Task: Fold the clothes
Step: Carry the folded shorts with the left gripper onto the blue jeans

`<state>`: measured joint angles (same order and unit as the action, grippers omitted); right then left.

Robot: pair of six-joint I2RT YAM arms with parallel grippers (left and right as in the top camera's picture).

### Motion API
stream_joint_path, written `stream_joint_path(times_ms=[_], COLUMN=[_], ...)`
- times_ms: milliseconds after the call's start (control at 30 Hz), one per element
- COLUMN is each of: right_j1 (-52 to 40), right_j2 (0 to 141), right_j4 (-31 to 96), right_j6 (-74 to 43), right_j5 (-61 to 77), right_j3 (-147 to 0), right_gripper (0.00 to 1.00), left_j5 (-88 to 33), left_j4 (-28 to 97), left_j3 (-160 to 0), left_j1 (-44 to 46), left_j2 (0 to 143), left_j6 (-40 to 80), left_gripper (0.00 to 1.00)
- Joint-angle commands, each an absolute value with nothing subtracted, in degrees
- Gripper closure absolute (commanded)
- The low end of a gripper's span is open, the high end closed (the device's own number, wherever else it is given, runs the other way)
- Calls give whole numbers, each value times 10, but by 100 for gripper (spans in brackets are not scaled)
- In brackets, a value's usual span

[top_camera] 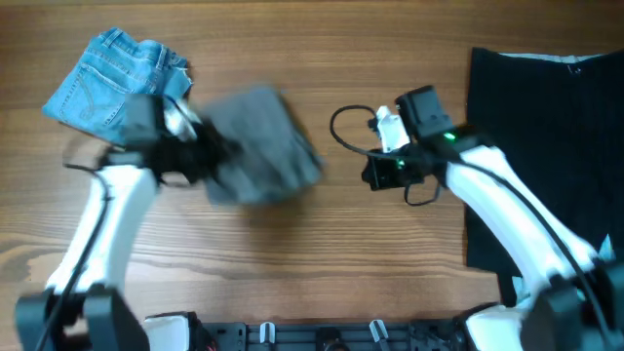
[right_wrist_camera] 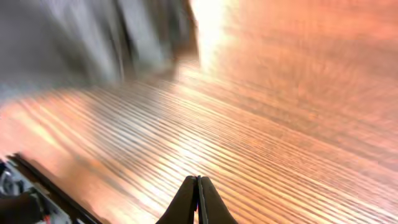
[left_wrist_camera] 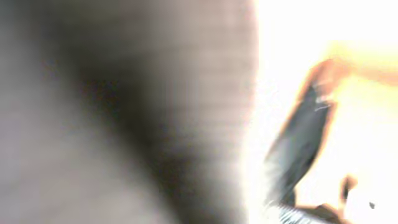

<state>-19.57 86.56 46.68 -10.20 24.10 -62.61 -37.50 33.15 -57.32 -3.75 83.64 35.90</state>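
Centre-left over the table (top_camera: 341,263), grey shorts (top_camera: 261,146) are held up in the air as a blurred, fairly flat fold. Left gripper (top_camera: 200,156) is at the shorts' left edge. Left wrist view is all blurred grey cloth plus 1 dark finger (left_wrist_camera: 301,143), and the jaws are clamped on fabric. Right gripper (right_wrist_camera: 199,183) is pinched fully closed, empty, low over bare wood, near the shorts' right side but apart.

Risks: only 1 arm at the cloth, so any drag likely bunches it or flips layers; a weak pinch could drop the edge. Blue denim shorts (top_camera: 112,78) lie just beside the left arm, so a sweep could snag them. Black garment (top_camera: 541,146) is far right, well apart.
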Motion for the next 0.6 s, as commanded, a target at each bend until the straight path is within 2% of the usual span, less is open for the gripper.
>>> stream_joint_path(times_ms=[0, 267, 433, 533, 567], right_j1=[-194, -194, -194, -194, -194], right_j2=[814, 804, 804, 804, 804], right_j4=[467, 474, 488, 501, 507], right_j6=[-110, -122, -122, -121, -121], right_j5=[230, 230, 230, 230, 230], right_j3=[-627, -627, -627, -627, -627], right_gripper=[95, 95, 95, 95, 95], left_j5=[-417, -413, -416, -419, -416], left_j4=[315, 112, 0, -18, -6], left_j3=[-701, -749, -749, -749, -749], left_j1=[-92, -173, -217, -235, -246], left_j2=[796, 849, 967, 1030, 1052], left_j6=[317, 319, 302, 304, 303], left_gripper=[96, 96, 96, 96, 89])
